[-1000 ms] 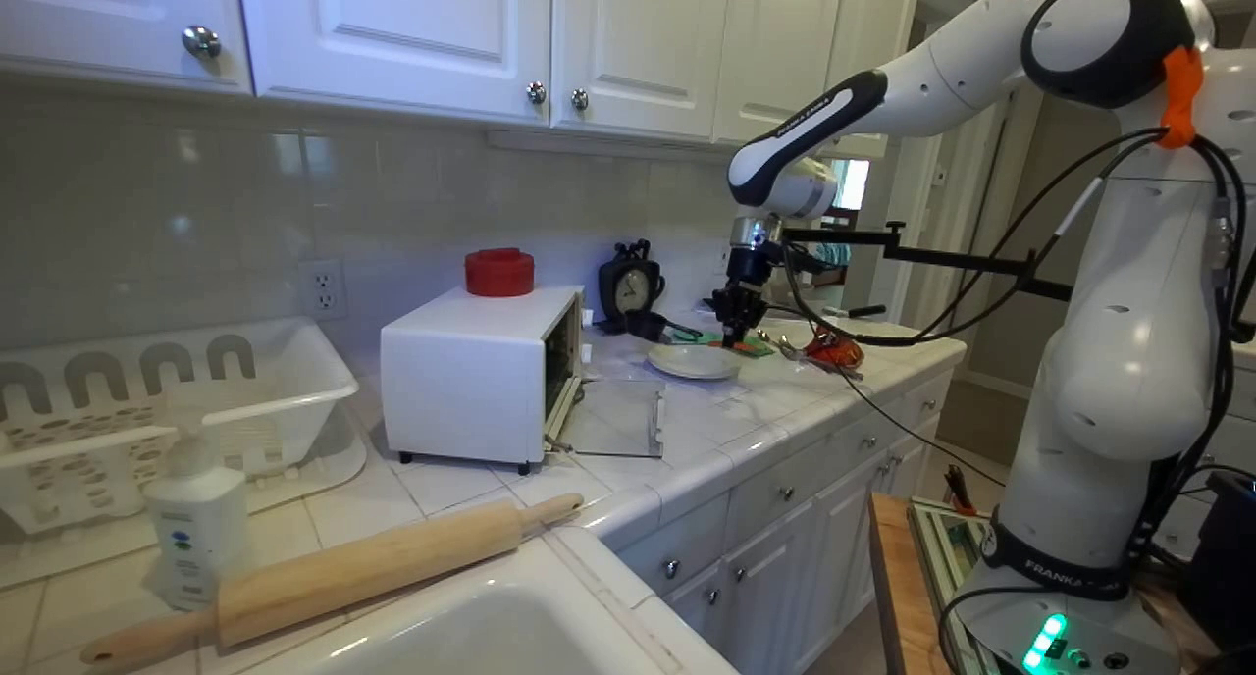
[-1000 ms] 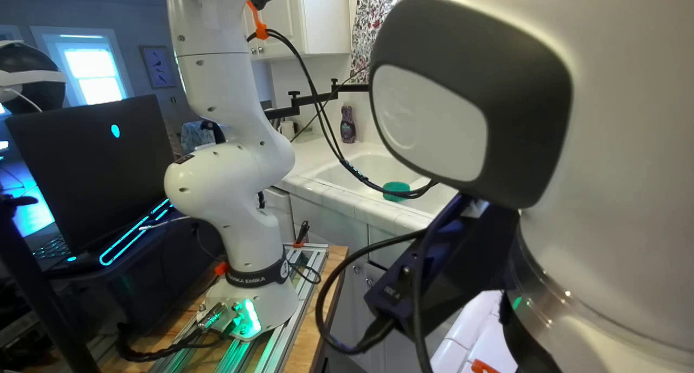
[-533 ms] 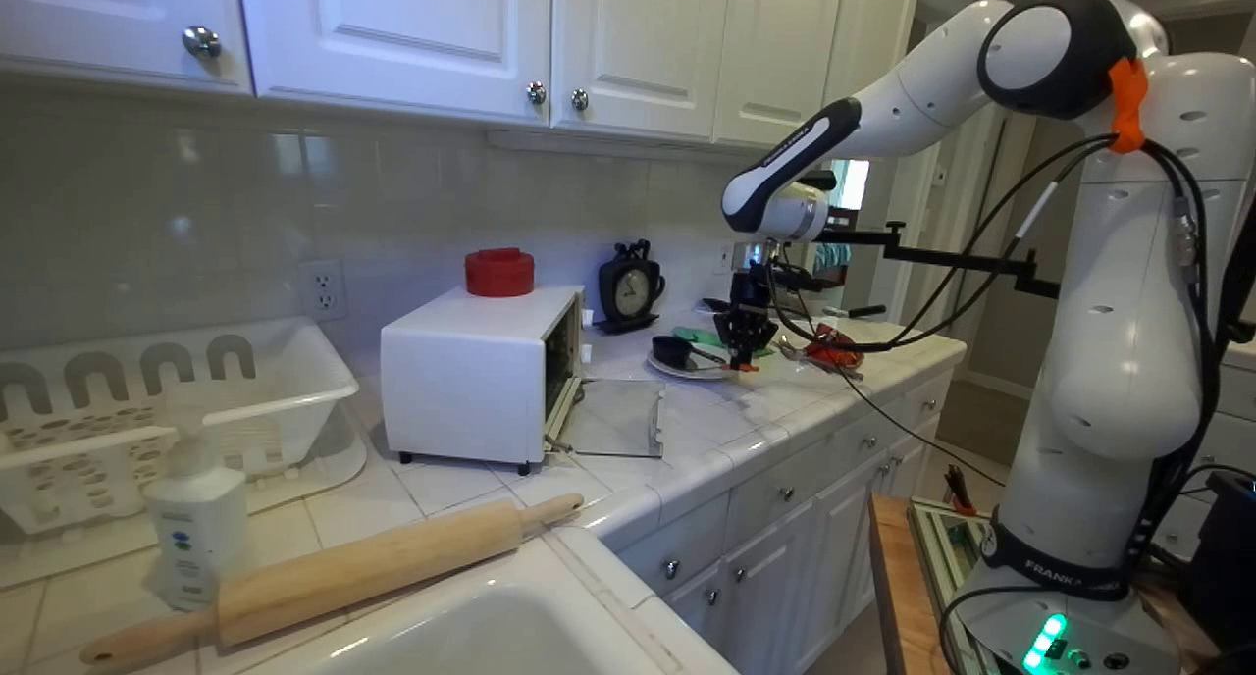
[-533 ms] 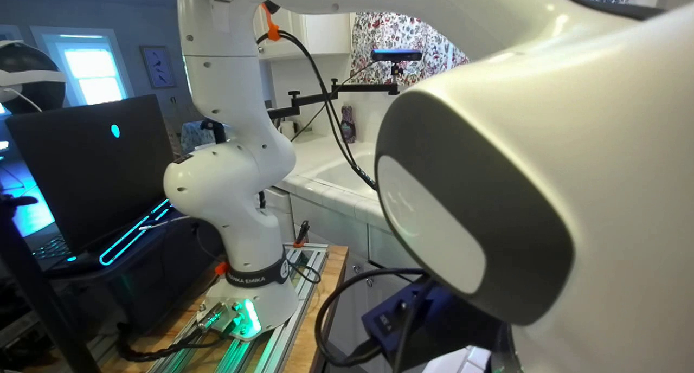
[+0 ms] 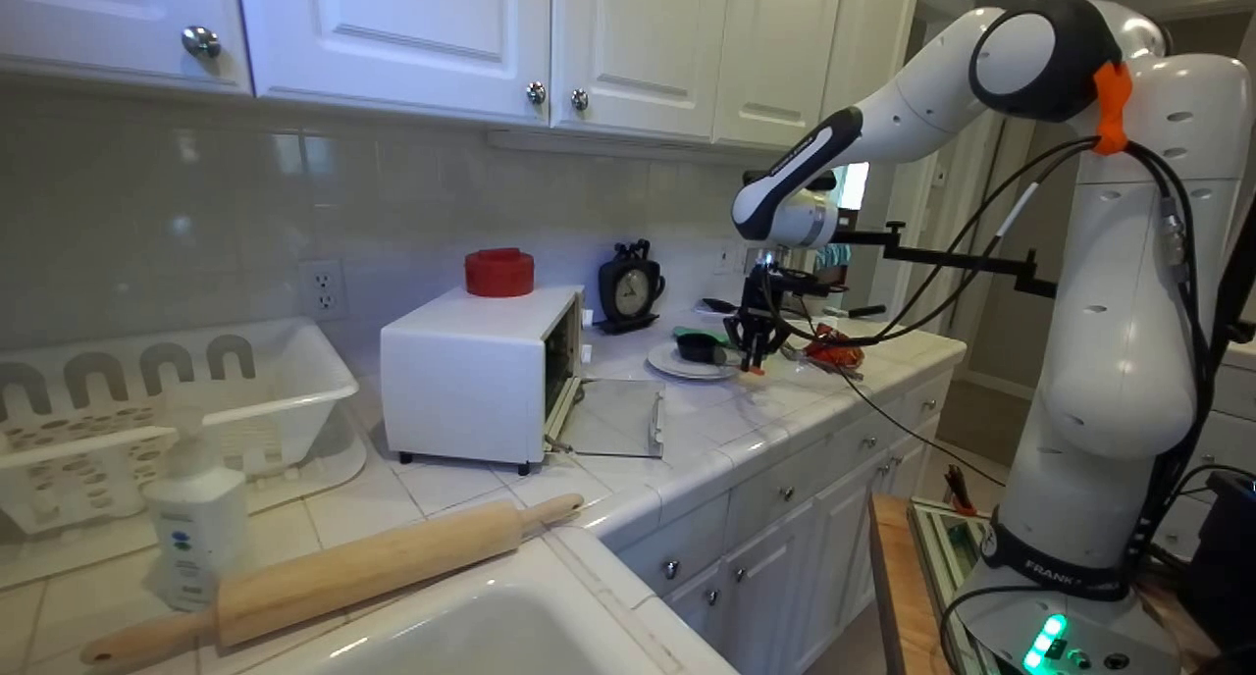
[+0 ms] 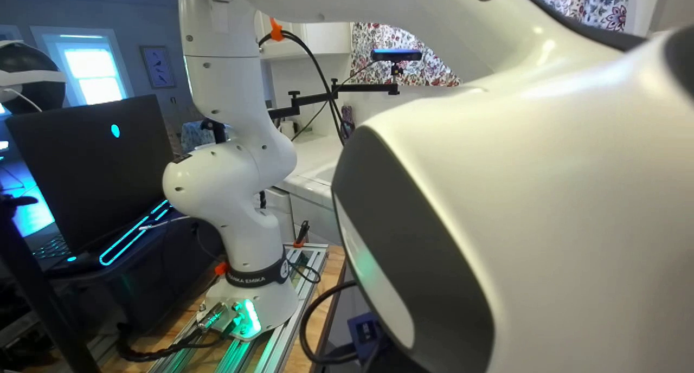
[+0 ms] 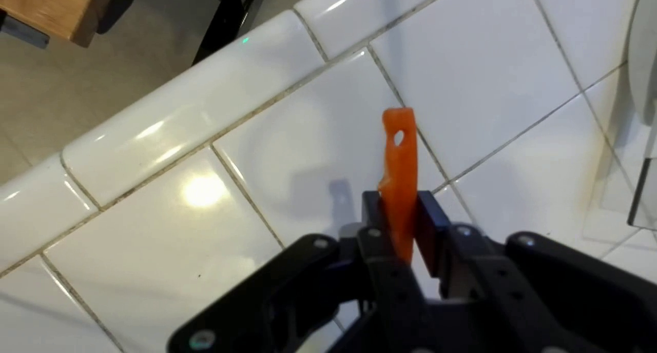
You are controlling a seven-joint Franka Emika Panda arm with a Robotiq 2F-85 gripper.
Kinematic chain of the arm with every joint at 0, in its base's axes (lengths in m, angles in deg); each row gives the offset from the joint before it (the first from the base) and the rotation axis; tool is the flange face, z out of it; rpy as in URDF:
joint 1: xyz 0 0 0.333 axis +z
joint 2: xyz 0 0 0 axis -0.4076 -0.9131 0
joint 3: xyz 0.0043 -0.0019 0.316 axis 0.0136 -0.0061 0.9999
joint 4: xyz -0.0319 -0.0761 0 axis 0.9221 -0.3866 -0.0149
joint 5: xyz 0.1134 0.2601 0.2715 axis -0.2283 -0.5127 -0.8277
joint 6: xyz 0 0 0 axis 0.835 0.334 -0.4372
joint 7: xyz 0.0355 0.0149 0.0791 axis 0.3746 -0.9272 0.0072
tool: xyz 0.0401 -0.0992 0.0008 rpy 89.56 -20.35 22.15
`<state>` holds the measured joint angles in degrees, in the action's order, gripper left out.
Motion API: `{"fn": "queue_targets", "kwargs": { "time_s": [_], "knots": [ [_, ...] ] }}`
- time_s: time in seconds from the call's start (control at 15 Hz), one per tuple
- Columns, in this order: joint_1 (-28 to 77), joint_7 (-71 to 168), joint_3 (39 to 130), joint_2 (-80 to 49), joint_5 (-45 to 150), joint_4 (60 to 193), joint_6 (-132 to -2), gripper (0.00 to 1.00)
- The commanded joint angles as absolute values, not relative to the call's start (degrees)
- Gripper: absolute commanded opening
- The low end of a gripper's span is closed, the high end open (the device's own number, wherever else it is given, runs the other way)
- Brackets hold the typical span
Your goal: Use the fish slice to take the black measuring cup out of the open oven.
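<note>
Exterior view: “EMIKA” on arm base (image 6: 252,294)

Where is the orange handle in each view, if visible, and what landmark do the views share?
Wrist view: orange handle, right of centre, between the jaws.
In an exterior view: its tip, just below the jaws, right of the plate.
In an exterior view with the laptop: not visible.
Shared landmark: wooden stand, in all three.

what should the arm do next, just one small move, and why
Probably ease the pincer down slightly, holding the orange handle steady in its grip, so the black measuring cup settles on the plate. In an exterior view the cup is outside the open oven and overlaps the plate; whether they touch, I can't tell.
</note>
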<state>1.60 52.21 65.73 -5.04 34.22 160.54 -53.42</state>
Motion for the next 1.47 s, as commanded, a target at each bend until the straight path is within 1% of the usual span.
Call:
{"fn": "queue_targets", "kwargs": {
  "time_s": [0.0, 0.4, 1.0, 1.27, 1.4],
  "knots": [
    [1.9, 58.5, 65.3, -3.5, 37.9, 163.3, -56.5, 0.05],
    [2.9, 68.3, 65.2, -2.4, 49.4, 164.0, -56.4, 0.05],
    [3.9, 80.4, 65.9, 1.6, 63.2, 165.5, -59.6, 0.05],
    [3.8, 79.6, 66.9, 4.1, 63.3, 168.0, -65.1, 0.05],
    [3.6, 80.0, 67.4, 4.9, 64.0, 168.8, -65.8, 0.05]
  ]
}}
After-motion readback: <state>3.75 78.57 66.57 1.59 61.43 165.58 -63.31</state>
